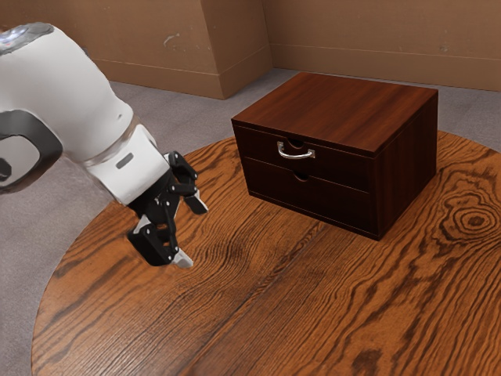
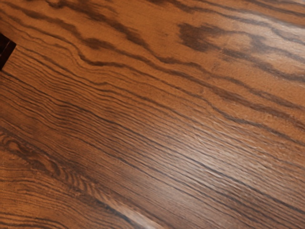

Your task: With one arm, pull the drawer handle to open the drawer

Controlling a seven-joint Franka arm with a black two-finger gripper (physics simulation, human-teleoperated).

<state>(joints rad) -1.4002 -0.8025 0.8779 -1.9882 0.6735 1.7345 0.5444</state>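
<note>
While the arm enters from the exterior view's left, the gripper hangs above the table, fingers wide apart and empty. Well apart to the right, the handle sits on the top drawer of the cabinet, shut flush.

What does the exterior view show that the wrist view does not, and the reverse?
Exterior view: the dark cabinet, the metal handle on its upper drawer, the white arm and the open pincer, apart from the cabinet. Wrist view: a dark sliver at one edge, which I cannot identify. Both: the wooden table, its grain seen much closer in the wrist view.
</note>
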